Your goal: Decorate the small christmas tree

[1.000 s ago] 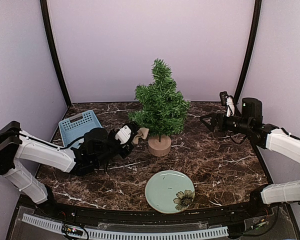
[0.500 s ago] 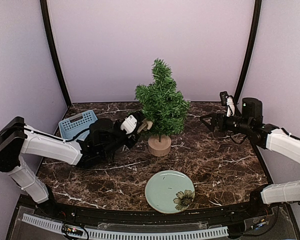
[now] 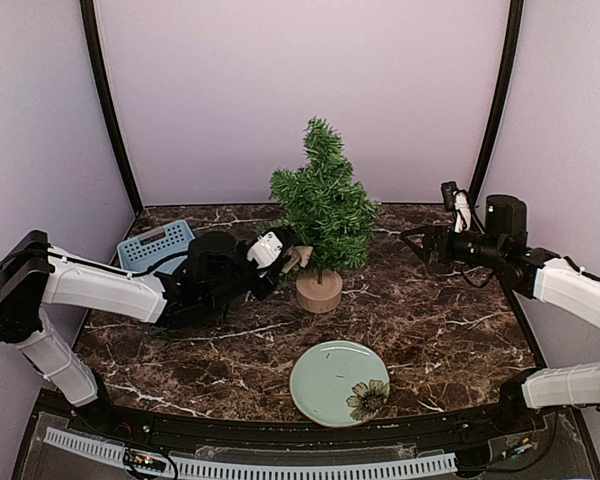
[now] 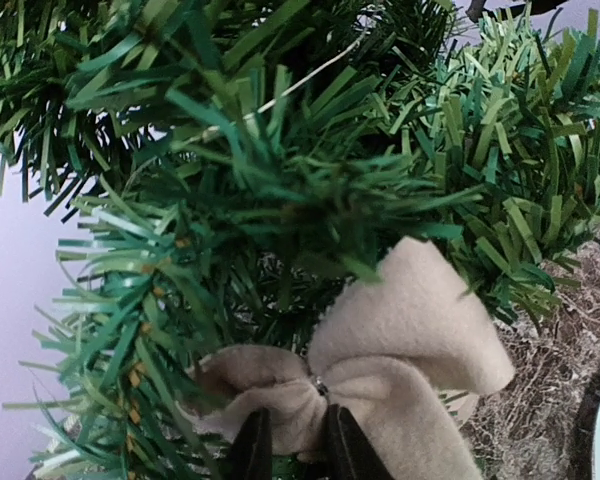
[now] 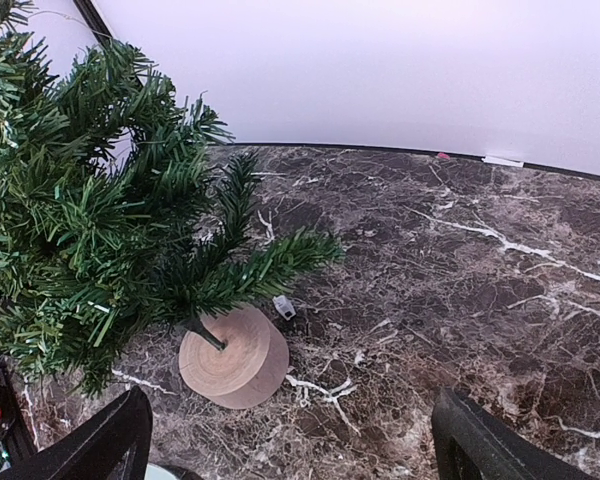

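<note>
The small christmas tree (image 3: pixel 325 205) stands mid-table on its round wooden stump (image 3: pixel 319 291). My left gripper (image 3: pixel 285 256) reaches into the tree's lower left branches. It is opening on a beige felt bow (image 3: pixel 293 260). In the left wrist view the bow (image 4: pixel 380 350) rests against the green needles (image 4: pixel 280 150), its lower edge at the two parted dark fingers of the gripper (image 4: pixel 290 450). My right gripper (image 3: pixel 412 243) hovers open to the right of the tree, holding nothing. Its wrist view shows the gripper (image 5: pixel 295 425) wide open above the tabletop, with the tree (image 5: pixel 80 230) and stump (image 5: pixel 233 357) to the left.
A blue perforated basket (image 3: pixel 157 246) sits at the back left, behind my left arm. A pale green plate (image 3: pixel 339 382) with a flower print lies near the front edge. A small white piece (image 5: pixel 285 307) lies on the marble beside the stump.
My left arm has carried the bow rightward and up into the tree's lower left branches. The right arm has not moved.
</note>
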Robot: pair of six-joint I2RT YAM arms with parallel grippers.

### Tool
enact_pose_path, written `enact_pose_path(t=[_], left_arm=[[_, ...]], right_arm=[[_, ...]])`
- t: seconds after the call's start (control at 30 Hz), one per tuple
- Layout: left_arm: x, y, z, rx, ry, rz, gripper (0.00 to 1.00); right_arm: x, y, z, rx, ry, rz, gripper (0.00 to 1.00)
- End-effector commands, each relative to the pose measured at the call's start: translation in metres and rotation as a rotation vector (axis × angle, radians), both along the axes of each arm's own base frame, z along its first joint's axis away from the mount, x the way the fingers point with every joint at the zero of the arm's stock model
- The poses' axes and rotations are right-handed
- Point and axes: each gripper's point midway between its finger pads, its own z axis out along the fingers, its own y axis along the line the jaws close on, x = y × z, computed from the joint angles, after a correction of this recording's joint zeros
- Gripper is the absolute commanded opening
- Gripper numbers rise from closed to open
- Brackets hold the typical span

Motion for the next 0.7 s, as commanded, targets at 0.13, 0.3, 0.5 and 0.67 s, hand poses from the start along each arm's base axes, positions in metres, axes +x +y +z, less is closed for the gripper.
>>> enact_pose_path(t=[0.13,0.3,0.5,0.67], left_arm=[[-0.017,0.015,0.027,-0.042,0.045,-0.023,0.37],[-0.023,0.023,0.033,-0.063,0.075,-0.023,0.50],[-0.032,0.037,0.040,-0.104,0.123,-0.022,0.58],[-0.038,0.046,0.047,-0.177,0.205,-0.038,0.69]], right_arm=[[0.002,0.004,0.004,0.005,-0.018,0.009,0.98],[0.001,0.004,0.008,0.018,-0.026,0.007,0.99],[0.002,0.004,0.011,0.016,-0.031,0.010,0.98],[0.002,0.004,0.014,0.017,-0.041,0.012,0.98]])
